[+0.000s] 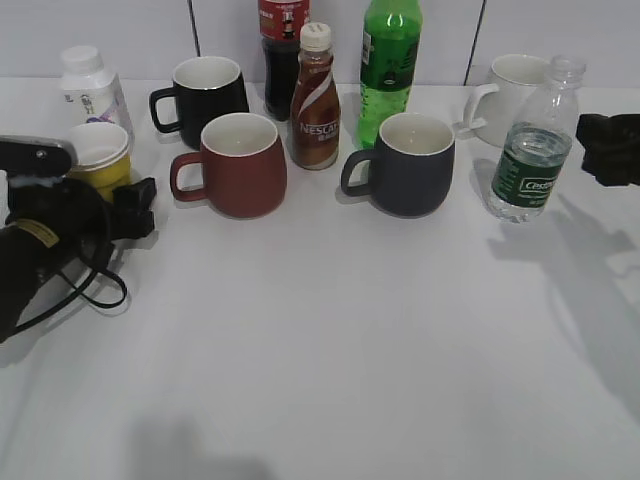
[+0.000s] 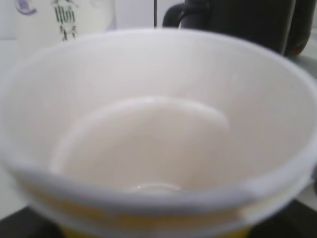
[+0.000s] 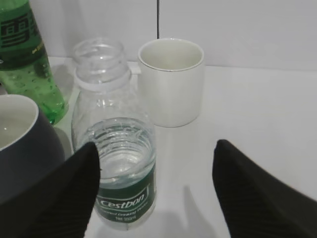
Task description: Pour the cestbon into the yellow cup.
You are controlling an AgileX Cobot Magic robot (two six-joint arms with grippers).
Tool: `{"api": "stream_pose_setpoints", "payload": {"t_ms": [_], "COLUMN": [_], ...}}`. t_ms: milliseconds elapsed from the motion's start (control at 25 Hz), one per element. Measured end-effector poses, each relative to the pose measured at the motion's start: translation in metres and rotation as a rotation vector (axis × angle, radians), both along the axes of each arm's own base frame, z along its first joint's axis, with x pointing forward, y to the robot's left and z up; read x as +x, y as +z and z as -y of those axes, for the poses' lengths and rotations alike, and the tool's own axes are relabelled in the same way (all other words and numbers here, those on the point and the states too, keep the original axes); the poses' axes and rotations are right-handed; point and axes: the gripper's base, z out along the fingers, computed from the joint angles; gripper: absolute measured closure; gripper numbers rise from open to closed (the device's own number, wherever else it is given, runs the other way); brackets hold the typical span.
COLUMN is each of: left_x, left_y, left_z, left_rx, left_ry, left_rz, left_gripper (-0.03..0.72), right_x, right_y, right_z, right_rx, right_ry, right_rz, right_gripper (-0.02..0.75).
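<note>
White tabletop [image 1: 330, 330] against a pale wall, mugs and bottles lined up along the back. Left gripper [image 1: 135, 212] is right at the yellow cup [image 1: 98, 157], cup's white inside filling its wrist cam, but the fingers are still wide open, not clamped on it yet. Right gripper [image 3: 156, 191] is spread wide open, with the cestbon [image 3: 115, 148] standing upright just ahead and toward its left finger [image 3: 74, 193], uncapped, some water inside. White mug [image 3: 171, 82] sits further out past the bottle.
</note>
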Motion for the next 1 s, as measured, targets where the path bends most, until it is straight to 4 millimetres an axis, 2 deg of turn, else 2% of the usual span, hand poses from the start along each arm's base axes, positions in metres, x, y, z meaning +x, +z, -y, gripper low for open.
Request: {"api": "stream_pose_setpoints", "payload": {"t_ms": [200, 640, 840, 1000], "left_x": [0.001, -0.001, -0.016, -0.027], "left_y": [0.0, 0.002, -0.003, 0.003], "left_z": [-0.001, -0.002, -0.005, -0.001], "left_rx": [-0.004, -0.011, -0.004, 0.005], "left_ry": [0.016, 0.02, 0.006, -0.057], "left_rz": [0.001, 0.034, 0.018, 0.019], "left_gripper": [0.248, 0.248, 0.248, 0.248], "right_x": [0.01, 0.027, 0.032, 0.049], "right_y": [-0.019, -0.063, -0.074, -0.082], "right_z": [-0.002, -0.014, -0.017, -0.02], "right_rx": [-0.021, 0.005, 0.014, 0.019], "right_ry": [0.012, 0.105, 0.129, 0.131], "right_rz": [-0.013, -0.005, 0.029, 0.038], "right_gripper": [0.174, 0.096, 0.078, 0.078]}}
